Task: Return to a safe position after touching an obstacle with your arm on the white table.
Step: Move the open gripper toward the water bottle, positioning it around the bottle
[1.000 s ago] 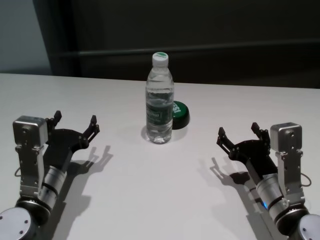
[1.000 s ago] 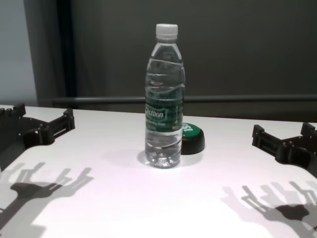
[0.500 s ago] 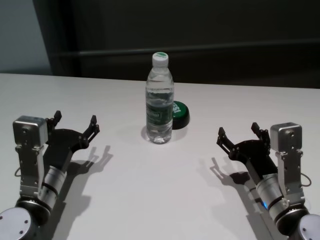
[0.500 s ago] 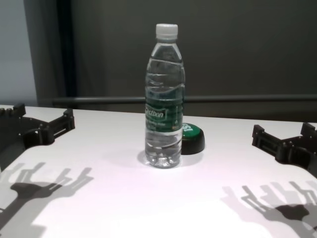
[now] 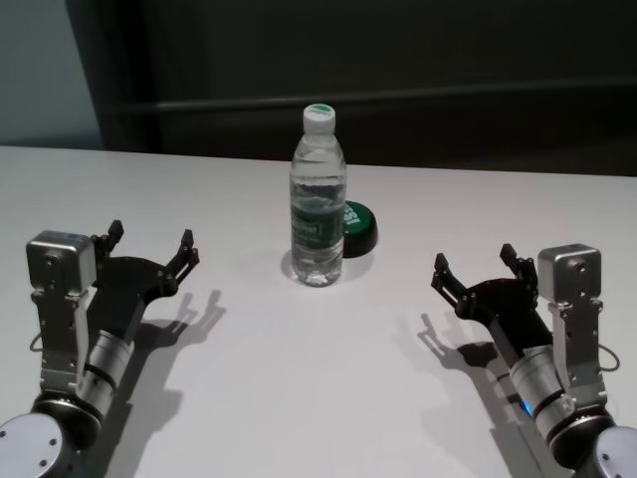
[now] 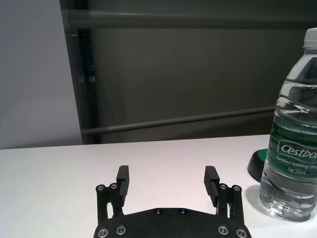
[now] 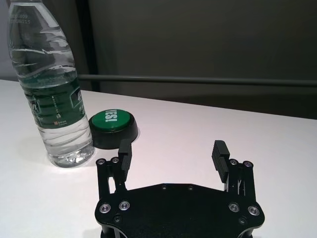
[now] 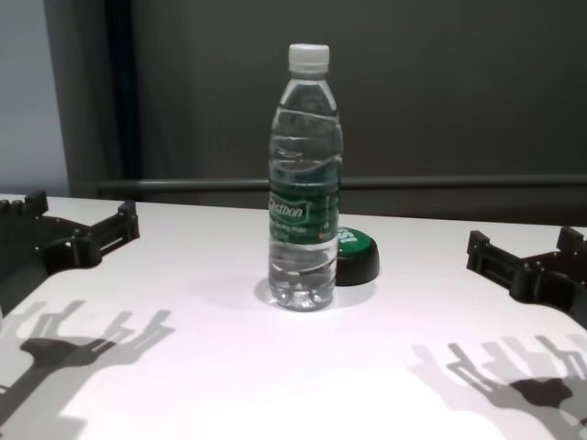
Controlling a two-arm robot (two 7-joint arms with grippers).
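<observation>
Head view: bottle [image 5: 318, 199] between grippers.

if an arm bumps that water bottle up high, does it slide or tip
Probably tips: the water bottle is tall on a narrow base. It looks full, so it is likely fairly heavy and resists light taps. Once down, its round body may roll on the smooth white table.

Two matching arms showing brushed silver cylindrical wrist segments, silver boxy camera housings sitting beside each wrist, left hand [image 5: 149, 242] and right hand [image 5: 476, 265] wearing flat matte black plates studded with small silver screws, ridged black fingertips [image 6: 123, 174], a thin dark cable looping by the left forearm
</observation>
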